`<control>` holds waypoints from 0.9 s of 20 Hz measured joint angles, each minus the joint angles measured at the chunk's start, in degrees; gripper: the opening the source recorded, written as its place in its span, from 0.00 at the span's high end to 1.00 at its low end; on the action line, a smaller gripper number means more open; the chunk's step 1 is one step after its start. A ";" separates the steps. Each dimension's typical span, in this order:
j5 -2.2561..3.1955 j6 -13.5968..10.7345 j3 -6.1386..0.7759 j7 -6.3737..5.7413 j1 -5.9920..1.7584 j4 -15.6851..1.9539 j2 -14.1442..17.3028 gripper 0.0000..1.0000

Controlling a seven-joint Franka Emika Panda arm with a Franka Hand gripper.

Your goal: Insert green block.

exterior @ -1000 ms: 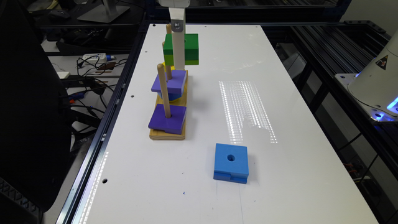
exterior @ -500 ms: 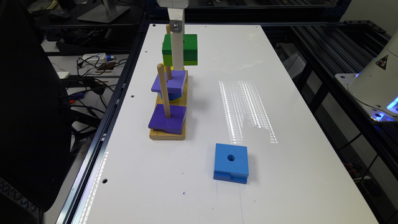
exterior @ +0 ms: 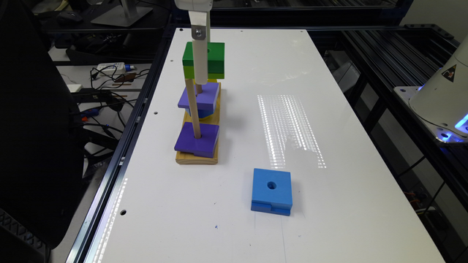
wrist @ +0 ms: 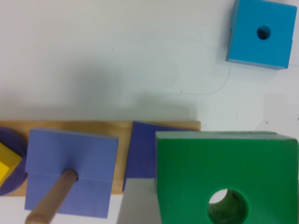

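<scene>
The green block [exterior: 214,56], dark green over lime green with a round centre hole, hangs in the air above the near end of the wooden peg base [exterior: 197,159]. My gripper [exterior: 200,75] is shut on it, a white finger crossing its front. In the wrist view the green block [wrist: 187,163] sits close to the camera, over one purple block [wrist: 140,154]. Two purple square blocks [exterior: 197,142] [exterior: 199,96] sit on the base. An upright wooden peg [exterior: 192,109] rises through the nearer one.
A blue square block [exterior: 272,190] with a centre hole lies on the white table [exterior: 329,109] toward the exterior view's right of the base, also seen as the blue block [wrist: 261,32]. A yellow piece [wrist: 7,161] lies on the base. Table rails and cables run along the exterior view's left.
The green block and gripper have shifted slightly toward the exterior view's left, staying above the base. Nothing else moved.
</scene>
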State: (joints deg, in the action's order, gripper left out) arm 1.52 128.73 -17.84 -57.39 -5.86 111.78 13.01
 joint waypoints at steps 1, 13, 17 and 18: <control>0.03 0.00 0.00 0.00 0.00 -0.32 0.27 1.00; 1.45 -0.01 0.49 0.01 -0.01 -6.18 5.30 1.00; 1.45 -0.02 0.48 0.01 0.00 -6.22 5.31 1.00; 1.45 -0.02 0.48 0.01 0.00 -6.22 5.32 1.00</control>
State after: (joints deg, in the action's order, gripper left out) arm 2.98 128.72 -17.37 -57.38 -5.86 105.56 18.32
